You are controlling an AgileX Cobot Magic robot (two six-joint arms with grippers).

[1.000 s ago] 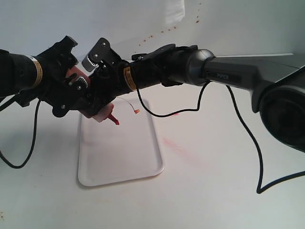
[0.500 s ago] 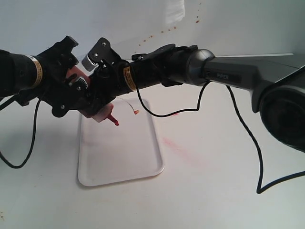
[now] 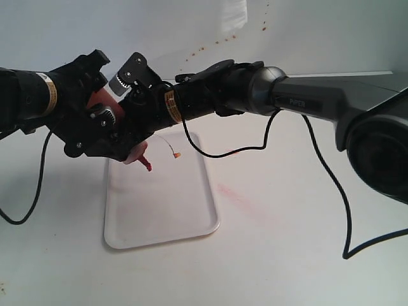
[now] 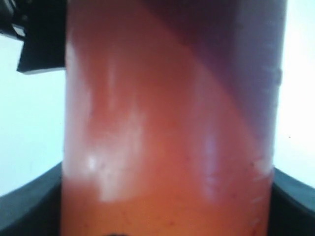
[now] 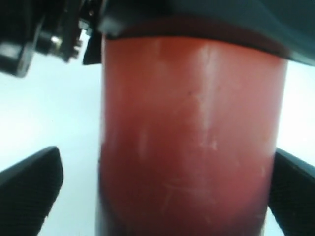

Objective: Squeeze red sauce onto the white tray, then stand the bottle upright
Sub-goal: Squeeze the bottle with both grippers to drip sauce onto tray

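Observation:
The red-tinted bottle [image 3: 135, 155] hangs tilted over the far end of the white tray [image 3: 162, 204], its dark red nozzle [image 3: 147, 166] pointing down at the tray. My left gripper [image 3: 108, 135] is shut on the bottle [image 4: 167, 123]; both of its fingers [image 4: 29, 209] press the bottle's sides. My right gripper [image 3: 132, 105] reaches across and stands open around the bottle [image 5: 192, 132], with one finger [image 5: 29, 191] apart from it and the other touching. I see no red sauce blob on the visible part of the tray; its far end is hidden behind the grippers.
A thin strand with an orange tip [image 3: 176, 155] dangles beside the nozzle. A pale pink smear [image 3: 233, 194] marks the table right of the tray. Reddish specks [image 3: 204, 48] dot the back wall. A black cable [image 3: 341, 204] loops down at the right.
The left gripper has turned slightly with the bottle, and the nozzle has swung a little left and down. The orange-tipped strand moved with it. The right arm stays put.

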